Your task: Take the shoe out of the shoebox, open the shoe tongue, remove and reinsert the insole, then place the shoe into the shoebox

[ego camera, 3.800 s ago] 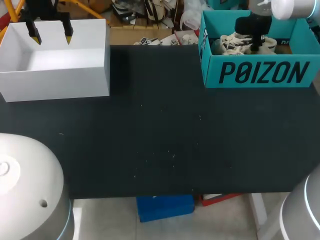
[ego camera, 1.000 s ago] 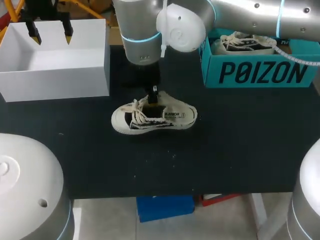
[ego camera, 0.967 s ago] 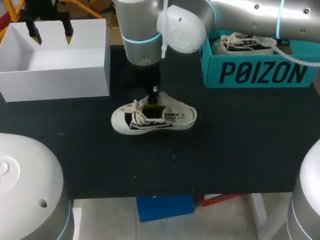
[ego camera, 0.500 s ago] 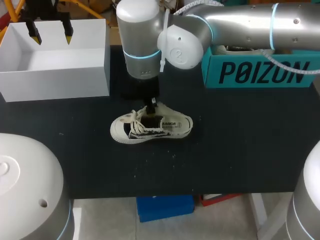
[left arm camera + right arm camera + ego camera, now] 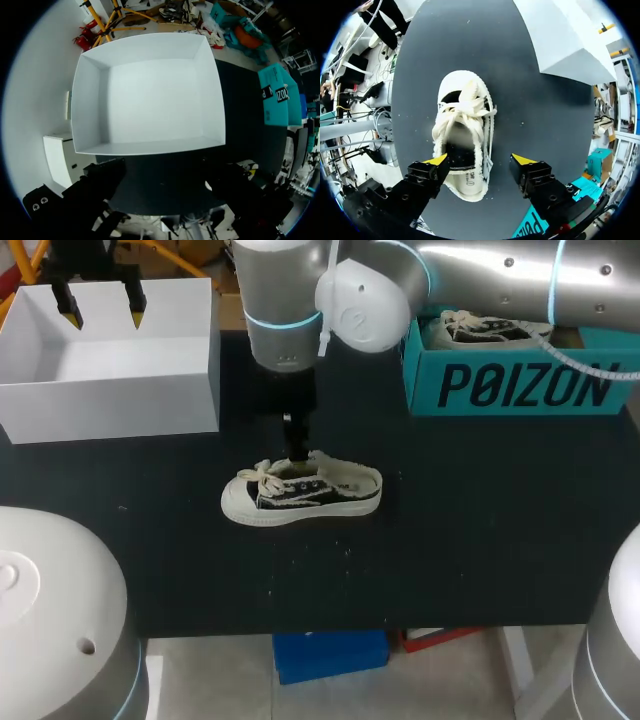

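L gripper [image 5: 102, 308] sits far out at approx 10 o'clock of the table [image 5: 480, 530], pointing straight down, yellow tips [image 5: 136, 312] set wide apart. In its own wrist view only the dark finger bodies show, also spread. R arm [image 5: 500, 270] comes in from 2 o'clock and runs near-level along the far edge, past the middle. It then turns down, w/ a fat white wrist section [image 5: 283, 310] standing vertical at approx 12 o'clock and a blue light ring [image 5: 283, 320] round it. R gripper [image 5: 479, 160] hangs below that over table centre, pointing down, fingers spread.

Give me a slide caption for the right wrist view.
Open claw hovering over a laced shoe on the dark table, white box beyond.
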`<state>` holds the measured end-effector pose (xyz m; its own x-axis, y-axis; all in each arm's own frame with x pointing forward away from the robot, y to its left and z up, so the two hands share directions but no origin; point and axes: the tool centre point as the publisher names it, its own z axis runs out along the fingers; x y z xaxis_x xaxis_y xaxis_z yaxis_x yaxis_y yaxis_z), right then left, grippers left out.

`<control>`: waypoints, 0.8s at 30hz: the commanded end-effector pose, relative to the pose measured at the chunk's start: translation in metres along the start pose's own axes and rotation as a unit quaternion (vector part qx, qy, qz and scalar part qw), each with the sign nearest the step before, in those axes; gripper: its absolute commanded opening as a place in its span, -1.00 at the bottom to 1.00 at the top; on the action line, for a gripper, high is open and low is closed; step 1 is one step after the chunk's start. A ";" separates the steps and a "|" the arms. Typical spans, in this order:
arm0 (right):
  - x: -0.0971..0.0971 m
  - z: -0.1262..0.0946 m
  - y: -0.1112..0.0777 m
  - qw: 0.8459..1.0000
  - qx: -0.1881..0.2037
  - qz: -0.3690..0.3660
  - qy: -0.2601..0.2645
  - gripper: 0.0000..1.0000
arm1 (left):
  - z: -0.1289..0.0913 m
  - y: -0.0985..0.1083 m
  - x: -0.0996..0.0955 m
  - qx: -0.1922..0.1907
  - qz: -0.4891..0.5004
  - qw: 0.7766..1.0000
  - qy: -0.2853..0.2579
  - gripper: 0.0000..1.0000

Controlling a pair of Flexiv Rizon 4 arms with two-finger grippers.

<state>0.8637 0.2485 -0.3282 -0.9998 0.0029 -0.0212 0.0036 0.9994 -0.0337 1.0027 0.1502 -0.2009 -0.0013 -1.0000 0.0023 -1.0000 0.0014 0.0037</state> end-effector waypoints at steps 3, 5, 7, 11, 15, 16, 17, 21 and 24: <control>0.017 -0.029 -0.023 0.995 -0.095 -0.008 -0.014 1.00 | -0.001 0.001 0.000 0.000 0.000 1.000 -0.001 1.00; 0.019 -0.034 -0.025 0.993 -0.119 -0.012 -0.017 1.00 | -0.001 0.001 0.000 0.000 0.000 1.000 -0.001 1.00; 0.021 -0.037 -0.028 0.990 -0.140 -0.019 -0.019 1.00 | -0.001 0.001 0.000 0.000 0.000 1.000 -0.001 1.00; 0.023 -0.045 -0.036 0.979 -0.201 -0.044 -0.011 1.00 | -0.001 0.001 0.000 0.000 0.000 1.000 -0.001 1.00; 0.023 -0.047 -0.040 0.977 -0.209 -0.051 -0.007 1.00 | -0.001 0.001 0.000 0.000 0.000 1.000 -0.001 1.00; 0.023 -0.047 -0.040 0.977 -0.209 -0.051 -0.007 1.00 | -0.001 0.001 0.000 0.000 0.000 1.000 -0.001 1.00; 0.023 -0.047 -0.040 0.977 -0.209 -0.051 -0.007 1.00 | -0.001 0.001 0.000 0.000 0.000 1.000 -0.001 1.00; 0.023 -0.047 -0.040 0.977 -0.209 -0.051 -0.007 1.00 | -0.001 0.001 0.000 0.000 0.000 1.000 -0.001 1.00; 0.023 -0.047 -0.040 0.977 -0.209 -0.051 -0.007 1.00 | -0.001 0.001 0.000 0.000 0.000 1.000 -0.001 1.00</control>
<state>0.8410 0.2122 -0.2785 -0.9942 -0.0955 -0.0504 -0.1070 0.9337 0.3417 1.0027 0.1502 -0.2009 -0.0014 -1.0000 0.0022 -1.0000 0.0014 0.0038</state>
